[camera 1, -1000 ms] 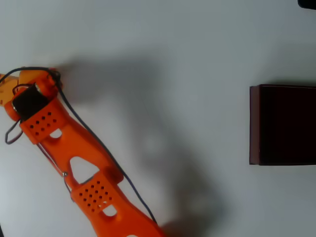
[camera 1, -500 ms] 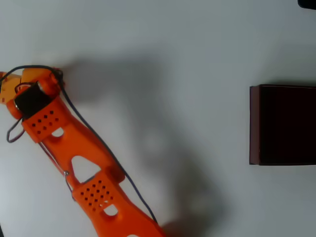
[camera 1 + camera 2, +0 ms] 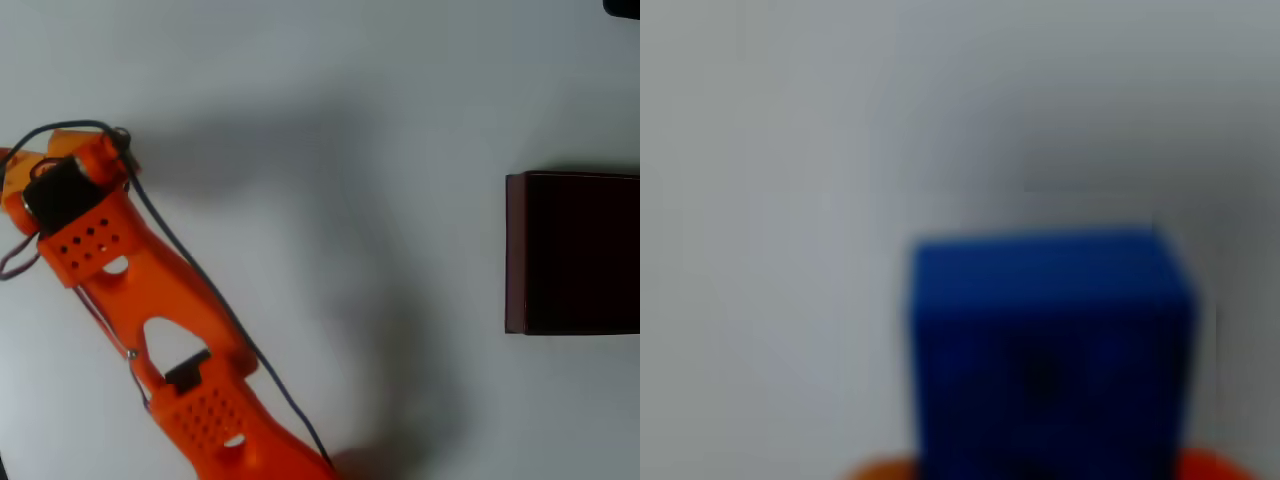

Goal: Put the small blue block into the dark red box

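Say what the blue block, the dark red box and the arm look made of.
Blue block: matte, uniform colour, probably plastic or foam; too blurred to settle. Dark red box: thin, dull maroon walls, possibly card or plastic. Arm: orange, perforated panels, likely printed plastic.

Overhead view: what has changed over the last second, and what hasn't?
The orange robot arm has shifted: its wrist end at the left edge moved slightly down the picture and tilted, and its shadow on the table spread wider. The wrist view now shows the small bright blue block close up at the hand, blurred; the hand grips it. The dark red square box at the right edge stayed put.
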### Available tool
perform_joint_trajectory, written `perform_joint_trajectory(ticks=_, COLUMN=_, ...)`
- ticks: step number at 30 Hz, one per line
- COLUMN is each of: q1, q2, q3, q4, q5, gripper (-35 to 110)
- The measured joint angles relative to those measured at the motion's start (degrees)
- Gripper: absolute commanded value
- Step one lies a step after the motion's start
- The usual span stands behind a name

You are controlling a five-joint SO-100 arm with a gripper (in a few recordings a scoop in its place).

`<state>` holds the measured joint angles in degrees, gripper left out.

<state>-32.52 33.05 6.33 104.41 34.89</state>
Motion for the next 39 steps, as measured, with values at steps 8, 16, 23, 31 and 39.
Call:
perform_joint_trajectory(ticks=8, q1=7.3, q2=28.6, q3=27.5, q4=0.0, q5=-4.8, gripper=0)
perform_joint_trajectory(ticks=16, q1=24.5, q2=60.0, q3=54.1, q4=-0.1, q5=-13.1, gripper=0)
perform_joint_trajectory(ticks=23, q1=46.1, q2=83.7, q3=72.4, q4=-4.9, q5=-22.3, gripper=0)
perform_joint_trajectory(ticks=31, q1=63.2, q2=88.2, q3=89.2, q4=-21.1, q5=-26.1, gripper=0)
perform_joint_trajectory(ticks=39, q1=70.8, q2=77.5, q3=96.2, q4=-38.3, q5=-26.8, gripper=0)
